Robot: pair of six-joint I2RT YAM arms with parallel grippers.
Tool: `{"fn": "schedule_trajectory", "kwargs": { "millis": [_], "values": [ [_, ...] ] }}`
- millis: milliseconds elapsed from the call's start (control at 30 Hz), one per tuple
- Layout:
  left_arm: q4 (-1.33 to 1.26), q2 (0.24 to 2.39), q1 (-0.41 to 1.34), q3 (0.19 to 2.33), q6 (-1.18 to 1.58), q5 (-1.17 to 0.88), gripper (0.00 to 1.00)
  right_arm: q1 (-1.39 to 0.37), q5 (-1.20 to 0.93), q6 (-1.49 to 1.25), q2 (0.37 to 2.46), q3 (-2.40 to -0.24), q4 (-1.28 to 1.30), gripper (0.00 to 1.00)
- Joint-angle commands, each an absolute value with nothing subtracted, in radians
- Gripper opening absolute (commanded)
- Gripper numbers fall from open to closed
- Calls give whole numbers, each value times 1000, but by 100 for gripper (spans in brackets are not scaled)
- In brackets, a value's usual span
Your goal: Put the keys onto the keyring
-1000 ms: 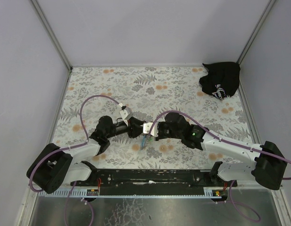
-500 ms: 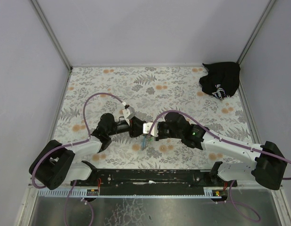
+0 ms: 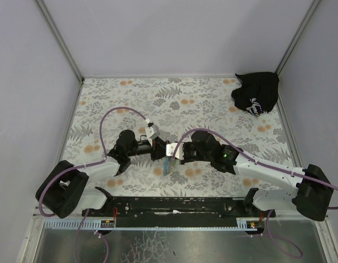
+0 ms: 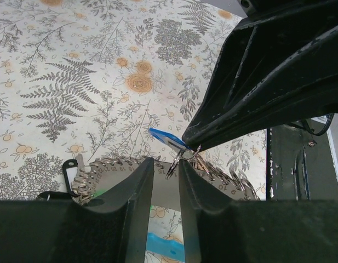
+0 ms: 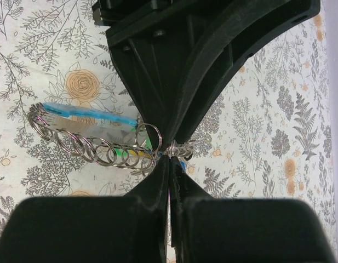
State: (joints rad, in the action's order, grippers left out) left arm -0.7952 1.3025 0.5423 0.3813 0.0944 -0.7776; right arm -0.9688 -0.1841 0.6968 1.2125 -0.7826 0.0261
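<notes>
The keyring (image 3: pixel 167 164) hangs between my two grippers at the table's front middle. In the right wrist view it shows as a row of metal rings (image 5: pixel 86 145) with a light-blue strap (image 5: pixel 84 112), a green piece (image 5: pixel 120 154) and the yellow key (image 5: pixel 133 156). My left gripper (image 4: pixel 166 170) is closed to a narrow gap on one ring of it (image 4: pixel 174 160). My right gripper (image 5: pixel 170 159) is pinched shut at the blue key (image 4: pixel 162 138), tip to tip with the left fingers (image 5: pixel 158 109). The key's blue head sticks out beside the right fingers (image 4: pixel 251 98).
A black cloth bag with white print (image 3: pixel 256 93) lies at the back right corner. A small black tag (image 4: pixel 68 170) hangs at the bundle's left end. The floral table cover (image 3: pixel 174 104) is walled on three sides; the arm bases stand along the front rail (image 3: pixel 174 205).
My left arm and its purple cable have shifted slightly right and toward the right gripper. The grippers stay joined over the bundle; the right arm has hardly moved.
</notes>
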Motion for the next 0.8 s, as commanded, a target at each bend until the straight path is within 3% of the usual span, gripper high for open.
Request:
{"fn": "schedule_trajectory", "kwargs": {
  "millis": [0,100,300,767],
  "values": [
    [-794,1319,537,415,71,-799,23,-977,-227,695,1171,-836,-18,0],
    [-794,1322,537,421,71,-804,19,-977,-230,694,1170,-837,-16,0],
    [-824,1327,538,417,85,-819,0,-977,-226,694,1169,-840,-6,0],
    [-1231,1303,549,253,481,-449,0,-980,-183,615,1114,-711,-77,0]
  ]
}}
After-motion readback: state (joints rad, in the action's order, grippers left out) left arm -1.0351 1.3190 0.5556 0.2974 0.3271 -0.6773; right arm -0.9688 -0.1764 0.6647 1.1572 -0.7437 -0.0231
